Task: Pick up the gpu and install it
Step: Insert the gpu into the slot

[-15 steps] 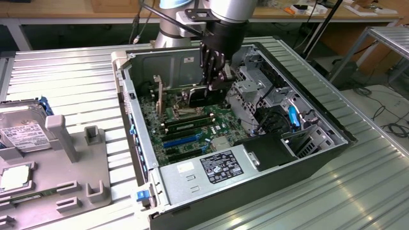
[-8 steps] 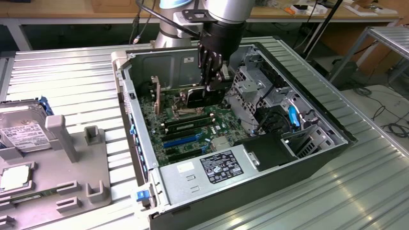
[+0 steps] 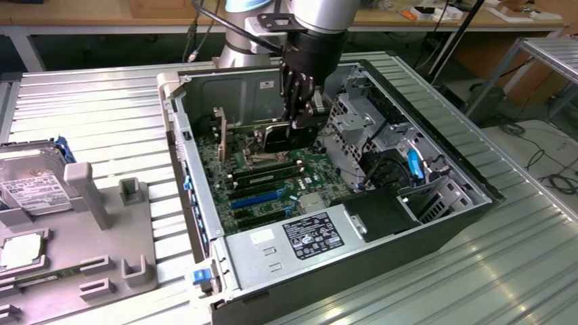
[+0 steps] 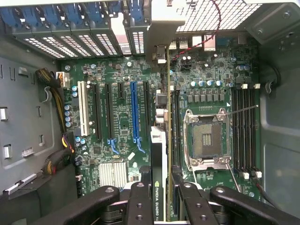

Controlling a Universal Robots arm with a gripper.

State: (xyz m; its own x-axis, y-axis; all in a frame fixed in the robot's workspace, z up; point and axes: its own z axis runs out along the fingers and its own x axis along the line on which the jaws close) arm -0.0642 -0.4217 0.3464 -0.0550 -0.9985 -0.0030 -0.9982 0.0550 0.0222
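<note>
My gripper (image 4: 161,194) is pinching the graphics card (image 4: 158,150) by its top edge, with fingers pressing on both flat sides. I am holding the card upright inside the computer case (image 3: 451,223), over the green board (image 4: 117,136). It is hanging just beside the long blue slot (image 4: 135,108), on the side nearer the chip socket (image 4: 206,138). I think I am doing the putting-in step. The card's bottom edge needs lining up with a slot, then a straight, gentle push.

Exterior high, oblique; wrist close above shared motherboard (image 4: 119,117)
</note>
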